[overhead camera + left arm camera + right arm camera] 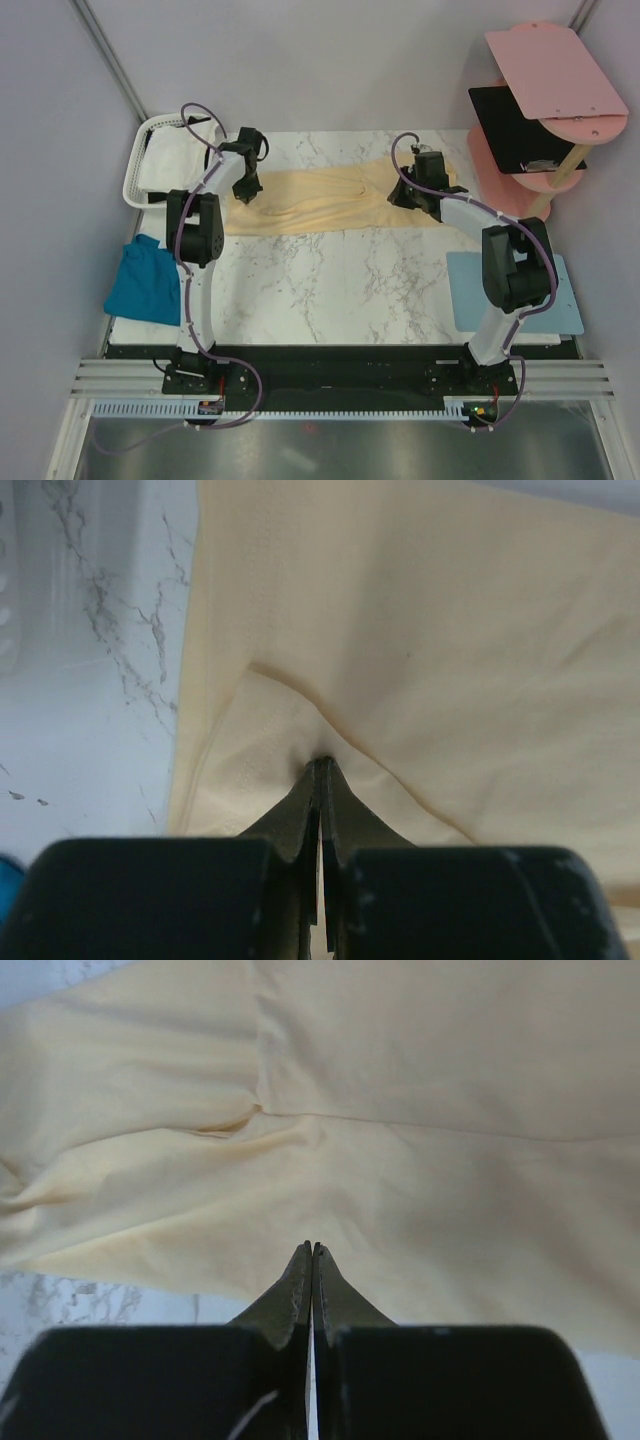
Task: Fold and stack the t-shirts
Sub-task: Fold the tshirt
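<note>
Lying crosswise, the pale yellow t-shirt [320, 207] runs left to right. Left gripper [245, 194] pinches its left end; right gripper [401, 197] (jaws together, hold unclear) meets its right.

A spread t-shirt [330, 205] lies across the table's [330, 290] far part, basket [131, 185] to its left, bunched t-shirt [145, 285] nearer left, mat [562, 312] nearer right.

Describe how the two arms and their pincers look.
Both arms, left arm and right arm, have white links, bulky black joints and a purple cable looping alongside. The left pincer and right pincer are black blocks with dark fingers tapering to thin tips.
</note>
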Tool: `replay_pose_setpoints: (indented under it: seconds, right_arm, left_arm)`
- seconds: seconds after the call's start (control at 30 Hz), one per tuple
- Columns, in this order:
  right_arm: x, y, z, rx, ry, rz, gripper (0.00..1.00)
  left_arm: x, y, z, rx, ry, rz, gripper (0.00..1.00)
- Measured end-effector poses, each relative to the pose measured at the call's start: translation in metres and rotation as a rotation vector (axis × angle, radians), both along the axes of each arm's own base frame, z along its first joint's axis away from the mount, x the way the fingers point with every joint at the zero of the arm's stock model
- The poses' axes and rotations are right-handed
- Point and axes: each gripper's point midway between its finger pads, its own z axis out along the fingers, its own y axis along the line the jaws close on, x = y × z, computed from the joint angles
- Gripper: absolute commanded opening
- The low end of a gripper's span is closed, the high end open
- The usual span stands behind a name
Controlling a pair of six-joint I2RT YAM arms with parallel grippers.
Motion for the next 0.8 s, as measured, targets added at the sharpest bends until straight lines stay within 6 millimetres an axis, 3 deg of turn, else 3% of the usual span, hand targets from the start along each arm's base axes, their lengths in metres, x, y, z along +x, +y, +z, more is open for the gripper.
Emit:
replay_pose_setpoints:
  seconds: [0.4, 0.53, 0.8]
  right_arm:
    - [-0.015, -0.068, -0.048, -0.347, 0.211, -0.201, 0.00]
    - [-0.025, -0.080, -0.081, -0.427, 0.324, -0.219, 0.00]
    - [-0.017, -0.081, -0.082, -0.457, 0.348, -0.220, 0.00]
  left_arm:
    - [-0.006, 0.047, 0.002, 0.098, 0.037, 0.117, 0.02]
    - [-0.009, 0.054, 0.001, 0.105, 0.048, 0.134, 0.02]
    - [-0.026, 0.048, -0.006, 0.113, 0.092, 0.116, 0.02]
